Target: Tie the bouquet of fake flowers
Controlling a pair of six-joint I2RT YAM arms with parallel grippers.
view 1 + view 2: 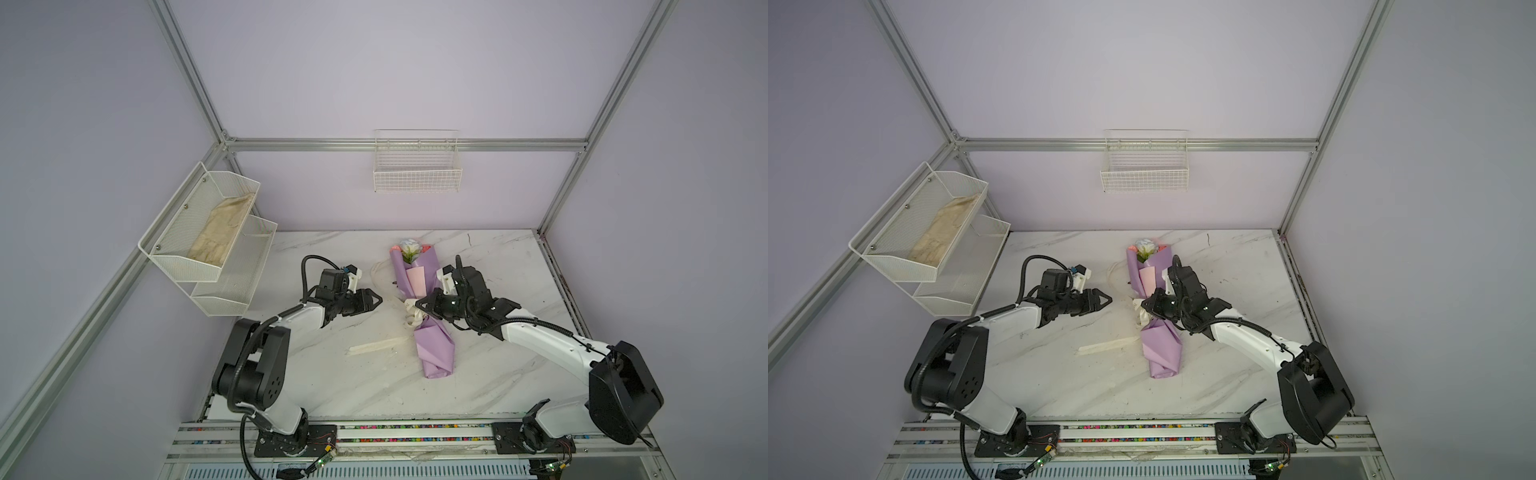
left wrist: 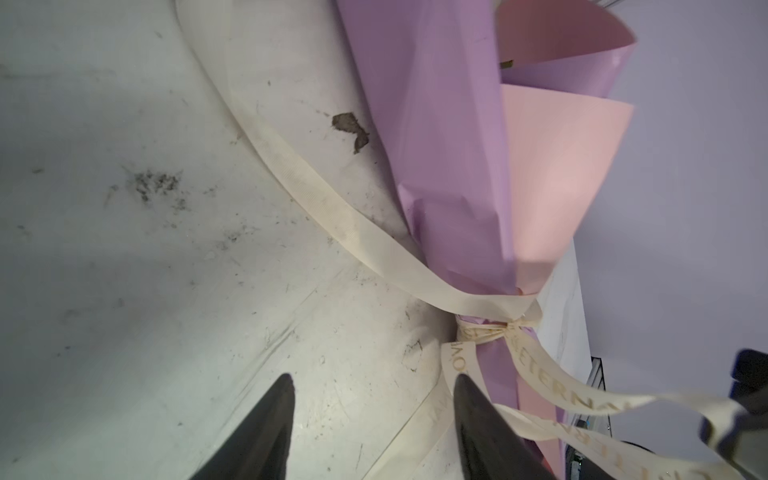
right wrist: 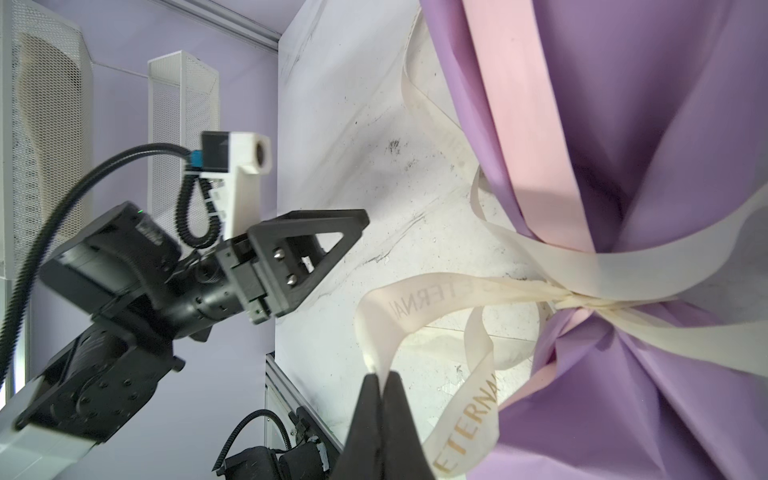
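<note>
The bouquet of fake flowers lies lengthwise at mid-table in both top views, lilac wrap with a pink lining and the blooms at the far end. A cream lettered ribbon is knotted round its waist. My right gripper is shut on a loop of that ribbon beside the knot. My left gripper hangs open and empty just left of the bouquet, and one finger lies close to a ribbon tail. Another ribbon tail lies flat on the table.
Two white mesh bins hang on the left wall, and the upper one holds a cloth. A wire basket hangs on the back wall. The marble table ends at a metal rail in front, where both arm bases stand.
</note>
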